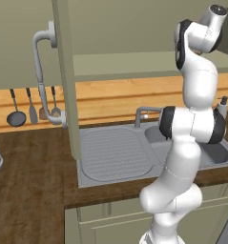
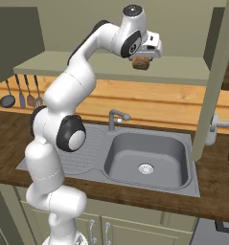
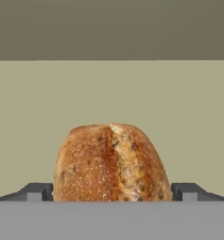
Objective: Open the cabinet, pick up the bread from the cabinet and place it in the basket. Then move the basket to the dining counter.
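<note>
The jaws (image 3: 111, 192) are at the loaf, one finger on each side of the bread (image 3: 112, 161), already pressed against it; judging by that contact, the arm is closing on the loaf. The bread sits on the pale shelf (image 2: 87, 67) of the open cabinet (image 2: 216, 81), above the sink (image 2: 147, 160). It is a small rounded loaf with an orange-brown, speckled crust, split by a paler crack along its top.
</note>
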